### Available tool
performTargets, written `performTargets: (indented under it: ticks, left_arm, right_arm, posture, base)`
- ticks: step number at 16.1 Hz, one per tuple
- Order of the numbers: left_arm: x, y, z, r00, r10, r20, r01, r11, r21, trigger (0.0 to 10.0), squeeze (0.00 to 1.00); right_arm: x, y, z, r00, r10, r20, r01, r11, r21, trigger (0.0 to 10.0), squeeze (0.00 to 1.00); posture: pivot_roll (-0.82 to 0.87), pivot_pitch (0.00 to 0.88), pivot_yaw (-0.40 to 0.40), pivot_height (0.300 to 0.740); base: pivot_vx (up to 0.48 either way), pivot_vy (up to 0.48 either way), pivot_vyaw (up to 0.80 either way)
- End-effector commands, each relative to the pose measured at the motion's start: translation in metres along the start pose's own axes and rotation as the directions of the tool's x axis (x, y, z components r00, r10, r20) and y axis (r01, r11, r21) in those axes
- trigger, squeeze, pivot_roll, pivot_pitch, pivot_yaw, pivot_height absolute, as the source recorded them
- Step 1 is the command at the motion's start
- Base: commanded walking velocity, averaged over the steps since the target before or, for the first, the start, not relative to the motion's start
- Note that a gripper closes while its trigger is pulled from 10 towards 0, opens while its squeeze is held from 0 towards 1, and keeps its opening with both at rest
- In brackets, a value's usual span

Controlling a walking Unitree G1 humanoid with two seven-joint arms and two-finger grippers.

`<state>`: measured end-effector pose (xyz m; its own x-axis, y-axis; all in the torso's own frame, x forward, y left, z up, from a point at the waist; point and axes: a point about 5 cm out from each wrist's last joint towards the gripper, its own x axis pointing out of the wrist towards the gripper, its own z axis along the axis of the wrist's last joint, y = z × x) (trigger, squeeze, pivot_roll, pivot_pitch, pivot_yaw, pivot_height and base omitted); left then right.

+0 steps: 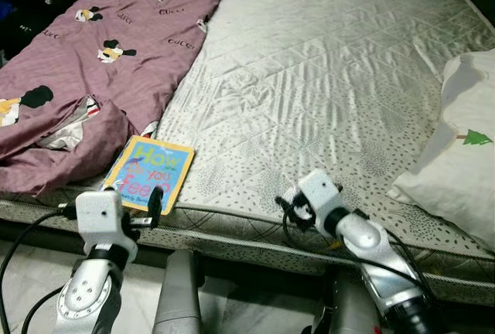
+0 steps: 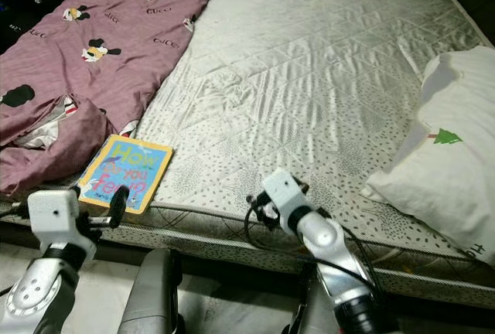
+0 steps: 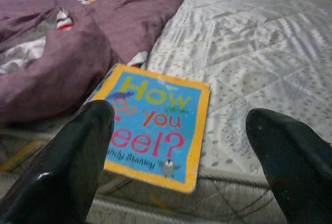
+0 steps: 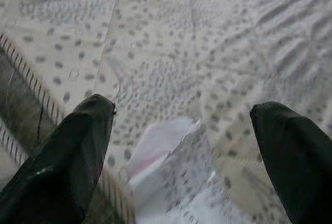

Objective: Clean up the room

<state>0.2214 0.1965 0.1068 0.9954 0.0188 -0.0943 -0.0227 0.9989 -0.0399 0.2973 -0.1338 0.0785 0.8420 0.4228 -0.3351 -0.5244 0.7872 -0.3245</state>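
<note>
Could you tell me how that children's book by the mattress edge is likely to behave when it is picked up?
The book looks thick-edged and flat, so probably stiff. Its glossy cover may be slippery. It lies flat near the mattress edge before the open left claw.

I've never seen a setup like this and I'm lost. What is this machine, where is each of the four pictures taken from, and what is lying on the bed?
This is a humanoid robot standing at the foot of a bed. The two wide pictures come from the two eyes of one camera on its head, looking down, so both show the same scene. The other two come from cameras on its wrists, looking out between each gripper's two black fingers.

The left gripper is open and points at a children's book lying flat near the mattress edge, partly beside a rumpled purple duvet. The right gripper is also open, hovering over the bare mattress; something pale and blurred lies below it in its wrist view, too unclear to name. A white pillow lies on the robot's right. Nothing is held.
</note>
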Motion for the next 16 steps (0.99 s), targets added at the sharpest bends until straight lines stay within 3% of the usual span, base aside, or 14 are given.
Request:
performTargets:
  ticks: [1,4,10,11,16]
  left_arm:
    - [-0.003,0.000,0.003,1.000,-0.008,0.001,0.008,1.000,0.014,10.0,0.00]
    - [-0.003,-0.006,0.006,0.999,-0.033,-0.004,0.033,0.999,0.006,10.0,0.00]
    - [-0.012,-0.004,0.007,0.999,-0.026,-0.023,0.027,1.000,0.013,10.0,0.00]
    - [-0.012,-0.007,0.007,0.999,-0.028,-0.026,0.028,1.000,0.010,10.0,0.00]
    - [-0.010,-0.003,0.010,1.000,-0.013,-0.024,0.013,1.000,0.017,10.0,0.00]
  right_arm:
    - [-0.001,0.002,-0.003,1.000,0.008,-0.005,-0.008,1.000,-0.015,10.0,0.00]
    - [0.006,0.004,0.000,1.000,0.024,-0.001,-0.024,0.997,-0.075,10.0,0.00]
    - [0.014,0.000,-0.014,0.996,0.041,-0.077,-0.054,0.983,-0.176,10.0,0.00]
    - [0.021,-0.004,-0.016,0.996,0.022,-0.091,-0.040,0.977,-0.208,0.0,0.00]
    - [0.029,-0.024,-0.017,0.991,-0.042,-0.125,0.008,0.965,-0.261,0.0,0.00]
  posture:
    - [0.15,0.142,0.020,0.540]
    - [0.15,0.157,0.024,0.540]
    - [0.16,0.202,0.028,0.540]
    - [0.17,0.208,0.026,0.540]
    - [0.18,0.209,0.021,0.540]
  base:
    - [0.000,0.000,0.00]
    - [0.000,0.000,0.00]
    - [0.000,0.000,0.00]
    - [0.000,0.000,0.00]
    - [0.000,0.000,0.00]
